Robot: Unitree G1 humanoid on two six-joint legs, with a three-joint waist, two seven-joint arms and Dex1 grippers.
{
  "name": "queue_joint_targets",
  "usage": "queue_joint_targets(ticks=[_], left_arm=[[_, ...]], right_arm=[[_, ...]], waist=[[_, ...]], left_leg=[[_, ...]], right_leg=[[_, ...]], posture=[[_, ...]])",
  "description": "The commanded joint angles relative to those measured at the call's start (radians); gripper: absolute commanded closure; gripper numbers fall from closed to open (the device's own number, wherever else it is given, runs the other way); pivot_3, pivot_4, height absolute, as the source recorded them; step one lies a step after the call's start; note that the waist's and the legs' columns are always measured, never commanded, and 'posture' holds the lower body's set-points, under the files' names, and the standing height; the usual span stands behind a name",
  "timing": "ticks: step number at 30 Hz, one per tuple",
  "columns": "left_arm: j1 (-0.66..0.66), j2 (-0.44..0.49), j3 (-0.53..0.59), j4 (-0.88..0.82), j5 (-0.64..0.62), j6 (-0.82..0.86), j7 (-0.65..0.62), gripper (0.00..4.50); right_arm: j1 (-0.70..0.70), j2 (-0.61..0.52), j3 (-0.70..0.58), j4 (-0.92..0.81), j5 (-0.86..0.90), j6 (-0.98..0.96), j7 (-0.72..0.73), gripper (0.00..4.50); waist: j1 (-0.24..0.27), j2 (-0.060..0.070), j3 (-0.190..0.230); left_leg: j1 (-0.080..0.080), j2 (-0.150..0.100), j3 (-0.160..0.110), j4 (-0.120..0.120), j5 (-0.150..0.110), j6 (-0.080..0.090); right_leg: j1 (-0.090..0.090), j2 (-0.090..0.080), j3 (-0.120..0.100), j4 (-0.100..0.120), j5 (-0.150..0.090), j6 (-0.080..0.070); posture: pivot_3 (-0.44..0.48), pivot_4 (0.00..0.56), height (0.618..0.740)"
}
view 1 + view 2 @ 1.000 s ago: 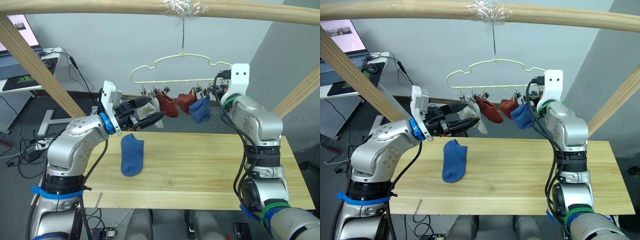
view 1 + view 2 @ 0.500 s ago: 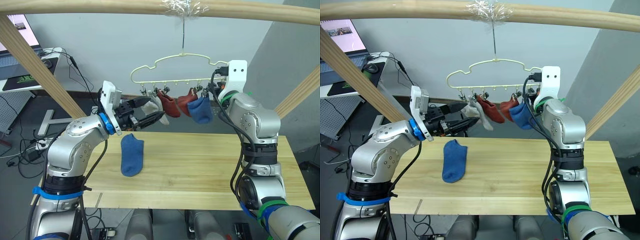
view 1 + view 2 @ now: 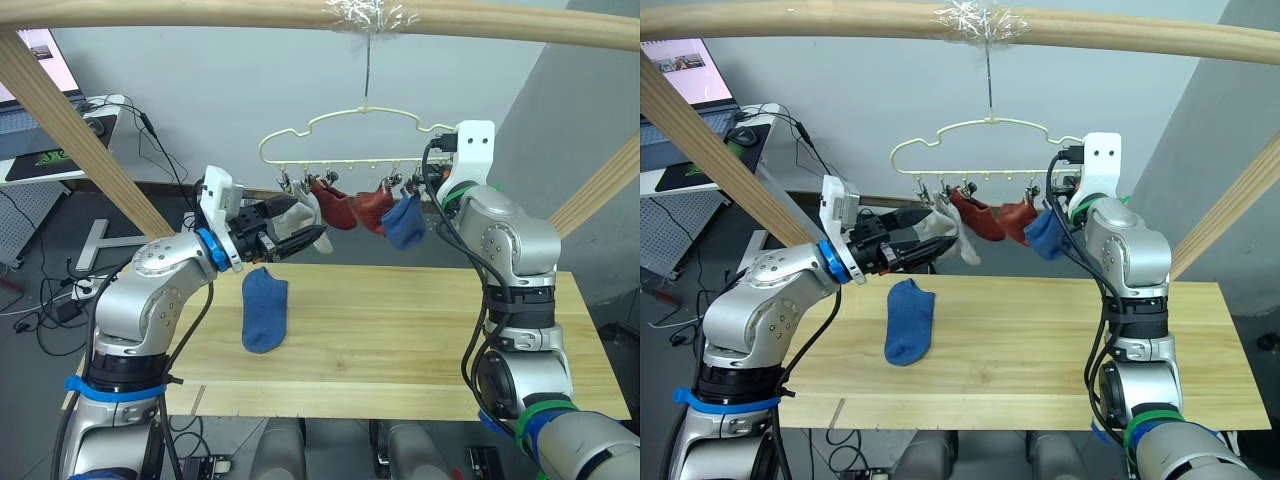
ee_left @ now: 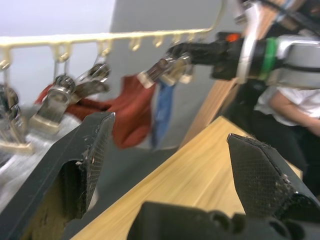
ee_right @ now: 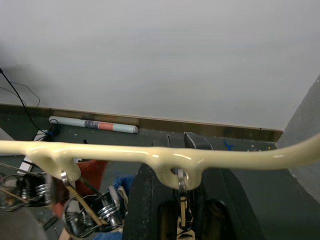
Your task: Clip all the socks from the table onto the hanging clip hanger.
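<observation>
on the wooden counter (image 3: 400, 330), toward its left half, one blue sock (image 3: 264, 308) lies flat and alone, lengthwise from front to back. above its far end the left gripper (image 3: 300, 235) is raised off the counter and points to the right toward the hanger; its black fingers (image 4: 85, 150) stand apart in the left wrist view, with a grey sock (image 3: 300, 215) lying at the lower finger, so the gripper is open and whether it has any hold on that sock cannot be told. two grey socks hang at the left end of the clip row. behind and above, the pale-yellow hanger (image 3: 340, 125) hangs by its hook from the wooden pole (image 3: 300, 12), over the far edge of the counter. along its row of metal clips (image 4: 60, 102), next to the grey socks, hang two red socks (image 3: 350, 208) side by side, then a second blue sock (image 3: 402, 222) near the right end. the right gripper (image 5: 180, 210) is up at that right end, its fingers close together around a clip just under the wire, closed on it.
</observation>
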Motion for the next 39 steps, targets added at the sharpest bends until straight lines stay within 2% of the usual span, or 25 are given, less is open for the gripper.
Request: queue_joint_targets(ticks=[1, 3, 9, 16, 23, 29, 34, 37, 39], left_arm=[[0.019, 0.047, -0.04, -0.013, 0.039, 0.087, 0.028, 0.37], [0.045, 0.083, -0.07, 0.021, 0.072, 0.087, -0.003, 0.04], [0.098, 0.093, -0.107, 0.186, 0.254, -0.032, 0.092, 0.02], [0.012, 0.01, -0.083, 0.511, 0.317, -0.131, 0.133, 0.02], [-0.102, -0.046, -0.178, 0.809, 0.445, -0.25, 0.104, 0.02], [-0.173, -0.081, -0.264, 1.008, 0.578, -0.283, 0.126, 0.02], [-0.184, -0.102, -0.275, 1.066, 0.61, -0.287, 0.099, 0.02], [-0.179, -0.107, -0.266, 1.066, 0.608, -0.281, 0.086, 0.59], [-0.172, -0.107, -0.262, 1.056, 0.606, -0.279, 0.079, 1.2]], right_arm=[[-0.018, -0.008, -0.003, -0.022, -0.011, -0.019, -0.006, 4.49], [-0.018, -0.008, -0.002, -0.021, -0.01, -0.017, -0.004, 4.5], [-0.014, -0.005, 0.003, -0.046, -0.005, -0.001, -0.002, 4.5], [-0.006, 0.002, 0.005, -0.083, 0.0, 0.027, -0.007, 4.5], [0.001, -0.001, 0.001, -0.112, 0.002, 0.054, -0.01, 4.5], [0.002, -0.003, -0.003, -0.132, 0.002, 0.073, -0.013, 4.5], [-0.001, -0.004, -0.005, -0.141, 0.002, 0.083, -0.014, 4.5], [-0.001, -0.005, -0.007, -0.145, 0.002, 0.086, -0.015, 4.5], [0.001, -0.005, -0.008, -0.147, 0.003, 0.089, -0.016, 4.5]], waist=[[0.0, 0.0, 0.0], [-0.001, 0.0, 0.0], [0.0, 0.0, 0.0], [0.005, 0.0, 0.001], [0.003, 0.0, 0.001], [-0.001, 0.0, 0.001], [-0.002, 0.001, 0.001], [-0.002, 0.001, 0.001], [-0.002, 0.001, 0.001]], left_leg=[[0.0, 0.0, 0.0, 0.0, 0.0, 0.0], [0.0, 0.0, 0.0, 0.0, 0.0, 0.0], [0.0, 0.0, 0.0, -0.002, 0.0, 0.0], [-0.001, 0.0, 0.0, -0.003, 0.0, 0.0], [-0.001, 0.0, 0.001, -0.004, 0.0, 0.0], [-0.001, 0.0, 0.0, -0.004, 0.0, 0.0], [0.0, 0.0, 0.0, -0.004, 0.0, 0.0], [0.001, 0.0, 0.0, -0.004, 0.0, 0.0], [0.001, 0.0, 0.0, -0.004, 0.0, 0.0]], right_leg=[[0.0, 0.0, 0.0, 0.0, 0.0, 0.0], [0.0, 0.0, 0.0, 0.0, 0.0, 0.0], [-0.001, 0.0, 0.0, 0.0, 0.0, 0.0], [-0.002, 0.0, 0.0, 0.0, 0.0, 0.0], [-0.003, 0.0, -0.001, 0.0, 0.0, 0.0], [-0.003, 0.0, -0.001, 0.0, 0.0, 0.0], [-0.002, 0.0, -0.001, 0.002, 0.0, 0.0], [-0.002, 0.0, -0.001, 0.002, 0.0, 0.0], [-0.002, 0.0, -0.001, 0.003, 0.0, 0.0]], posture=[[0.14, 0.237, 0.74], [0.14, 0.239, 0.74], [0.134, 0.241, 0.74], [0.12, 0.246, 0.74], [0.095, 0.253, 0.74], [0.084, 0.254, 0.74], [0.076, 0.255, 0.74], [0.076, 0.255, 0.74], [0.076, 0.255, 0.74]])
